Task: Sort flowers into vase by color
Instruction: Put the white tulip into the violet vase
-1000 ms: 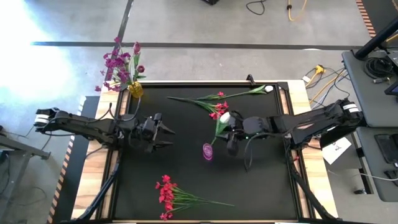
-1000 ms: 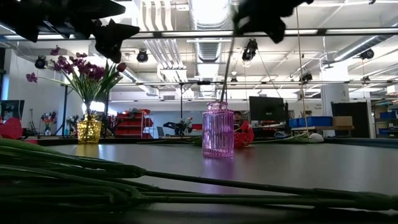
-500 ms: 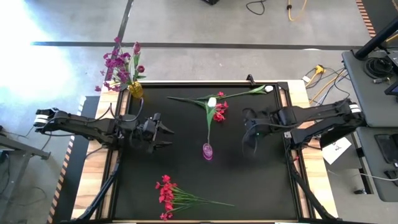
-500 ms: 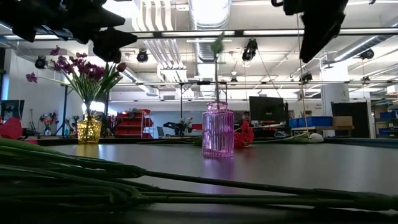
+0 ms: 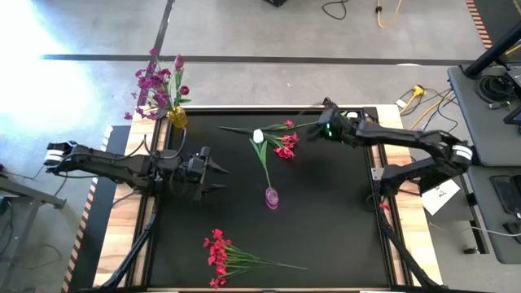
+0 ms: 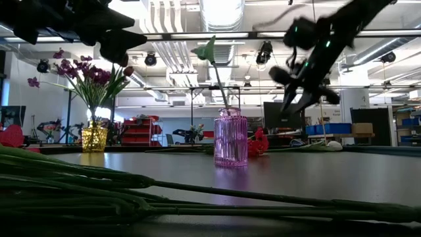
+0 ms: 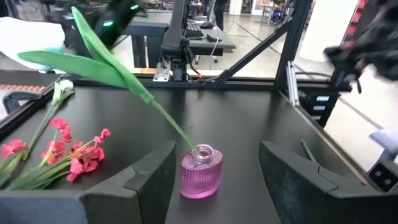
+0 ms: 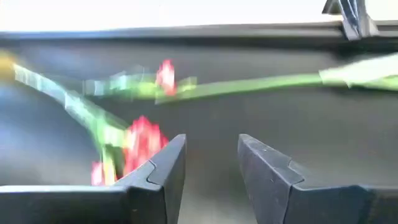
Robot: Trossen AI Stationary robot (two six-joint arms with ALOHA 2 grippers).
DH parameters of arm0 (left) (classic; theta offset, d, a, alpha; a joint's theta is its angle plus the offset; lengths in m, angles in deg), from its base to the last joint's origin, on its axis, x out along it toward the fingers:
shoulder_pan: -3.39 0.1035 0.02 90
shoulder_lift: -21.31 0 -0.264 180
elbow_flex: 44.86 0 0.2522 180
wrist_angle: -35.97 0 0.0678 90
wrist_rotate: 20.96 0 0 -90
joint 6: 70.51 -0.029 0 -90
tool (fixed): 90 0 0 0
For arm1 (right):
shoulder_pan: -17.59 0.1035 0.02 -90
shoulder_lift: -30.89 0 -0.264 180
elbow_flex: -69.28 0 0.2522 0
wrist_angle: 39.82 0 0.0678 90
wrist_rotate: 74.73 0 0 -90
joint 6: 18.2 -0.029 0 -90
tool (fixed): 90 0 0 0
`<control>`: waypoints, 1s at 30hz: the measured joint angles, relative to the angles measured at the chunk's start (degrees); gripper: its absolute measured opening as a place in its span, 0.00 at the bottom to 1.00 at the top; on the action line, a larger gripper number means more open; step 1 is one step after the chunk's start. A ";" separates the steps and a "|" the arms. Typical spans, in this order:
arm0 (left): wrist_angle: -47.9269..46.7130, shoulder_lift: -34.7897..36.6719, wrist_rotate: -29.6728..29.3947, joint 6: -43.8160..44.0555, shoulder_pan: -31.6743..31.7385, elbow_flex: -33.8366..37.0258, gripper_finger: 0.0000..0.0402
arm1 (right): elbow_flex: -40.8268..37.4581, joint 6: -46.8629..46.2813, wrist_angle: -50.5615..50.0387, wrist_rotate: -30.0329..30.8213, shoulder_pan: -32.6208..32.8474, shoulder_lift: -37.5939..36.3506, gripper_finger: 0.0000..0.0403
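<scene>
A pink ribbed vase [image 5: 271,197] [image 6: 230,137] [image 7: 201,172] stands mid-table. One white tulip [image 5: 258,136] sticks into its neck by the stem and leans toward the far left; its leaf [image 7: 102,57] shows in the left wrist view. A second white flower [image 5: 351,116] lies along the far edge, with a red-pink cluster [image 5: 285,145] [image 8: 142,140] beside it. More red-pink flowers [image 5: 218,251] lie near the near edge. Purple sprays [image 5: 155,85] stand in a yellow vase [image 5: 177,116]. My right gripper [image 5: 319,127] [image 8: 211,167] is open above the far flowers. My left gripper [image 5: 221,179] [image 7: 214,168] is open, left of the pink vase.
Green stems [image 6: 131,191] of the near flowers fill the low view's foreground. The black mat ends at wooden strips [image 5: 395,130] left and right. A clamp [image 5: 328,103] sits on the far edge. Bare mat [image 5: 334,220] lies right of the pink vase.
My right gripper has let go of the white tulip at the pink vase, drawn off to the right, then swung to the far edge over the lying flowers. The tulip, set free, has tipped from leaning right to leaning far left in the vase.
</scene>
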 joint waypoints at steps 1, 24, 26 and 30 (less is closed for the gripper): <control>0.17 -0.15 -0.01 0.63 0.00 0.00 0.53 | -0.91 0.06 4.08 -1.38 -2.68 1.53 0.34; 11.82 -7.47 -0.03 4.35 -7.68 0.46 0.53 | -0.70 -23.47 15.57 -2.41 -23.05 22.54 0.62; 14.59 -9.21 -0.04 4.69 -8.22 0.47 0.53 | -0.66 -25.91 16.68 -0.14 -23.09 23.25 0.59; 20.46 -12.62 -1.64 4.96 -8.94 0.50 0.53 | -0.70 -29.81 20.14 3.21 -22.15 25.69 0.51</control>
